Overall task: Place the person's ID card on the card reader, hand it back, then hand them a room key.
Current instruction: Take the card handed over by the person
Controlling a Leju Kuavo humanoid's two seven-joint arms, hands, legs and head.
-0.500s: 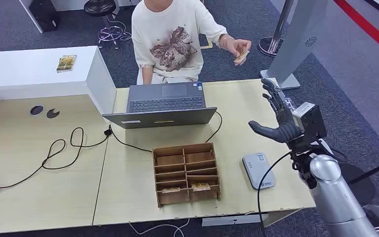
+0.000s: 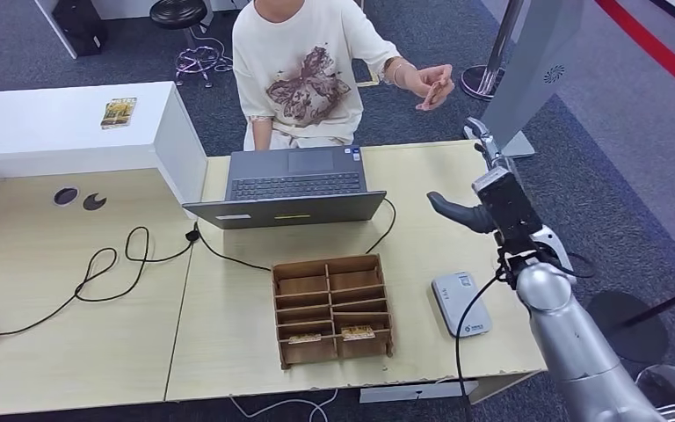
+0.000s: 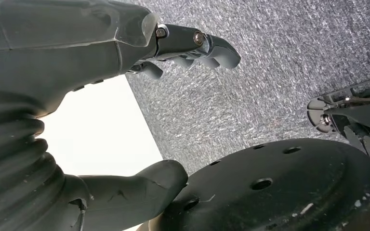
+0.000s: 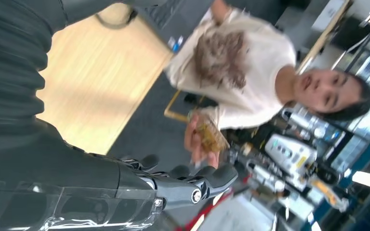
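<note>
Behind the table sits a person (image 2: 303,70) in a white T-shirt, holding out a yellowish ID card (image 2: 435,90) past the table's far right corner. My right hand (image 2: 485,180) is raised over the back right of the table, just below and in front of that card, with its fingers spread and holding nothing. In the right wrist view the ID card (image 4: 211,135) sits in the person's fingers just beyond my fingertips (image 4: 221,175). The grey card reader (image 2: 461,303) lies near the front right. Key cards (image 2: 357,332) lie in a wooden organizer (image 2: 332,308). My left hand (image 3: 77,72) hangs open above carpet.
An open laptop (image 2: 294,185) stands mid-table in front of the person, its black cable (image 2: 114,264) looping across the left half. A white counter (image 2: 70,123) adjoins the table at back left. A grey floor stand (image 2: 532,61) rises just beyond the back right corner.
My right hand has risen and moved forward toward the person's outstretched hand. The person has kept the card in about the same place.
</note>
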